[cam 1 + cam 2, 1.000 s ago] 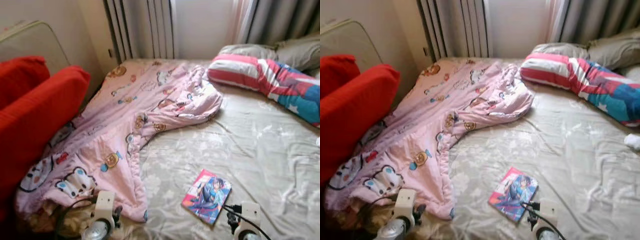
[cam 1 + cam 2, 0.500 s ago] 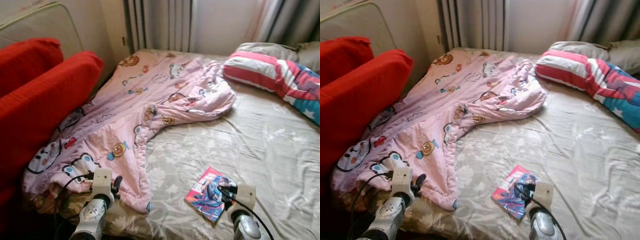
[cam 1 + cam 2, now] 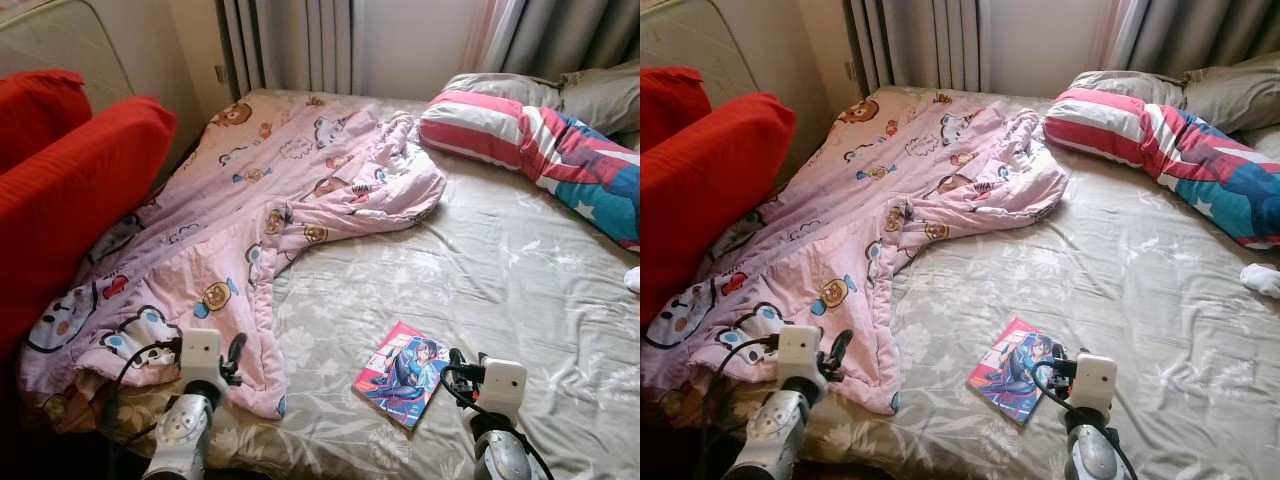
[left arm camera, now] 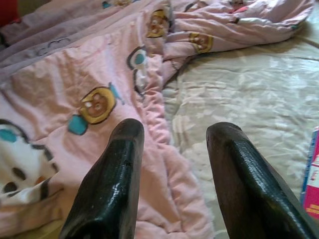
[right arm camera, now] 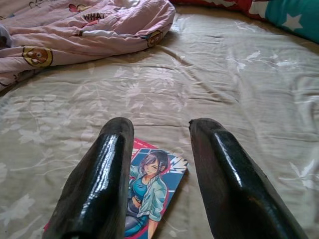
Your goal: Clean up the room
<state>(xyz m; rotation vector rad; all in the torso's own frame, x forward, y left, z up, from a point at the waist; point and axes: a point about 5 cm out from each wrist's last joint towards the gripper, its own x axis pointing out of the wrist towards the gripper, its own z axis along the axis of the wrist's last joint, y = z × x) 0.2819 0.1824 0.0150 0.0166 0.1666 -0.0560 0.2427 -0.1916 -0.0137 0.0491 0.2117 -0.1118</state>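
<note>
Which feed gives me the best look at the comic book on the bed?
Left eye view: the whole comic book lies flat on the bed sheet, unobstructed. Right eye matches. Right wrist view has the right end effector fingers covering part; left wrist catches one edge.

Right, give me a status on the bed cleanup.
Nothing looks finished yet. The pink quilt lies crumpled across the left half of the bed, and the comic book lies flat on the sheet. In hand: the right gripper, jaws open, points at the book without touching it; the left gripper, also open, hovers at the quilt's edge. Left: lift the book, straighten the quilt.
</note>
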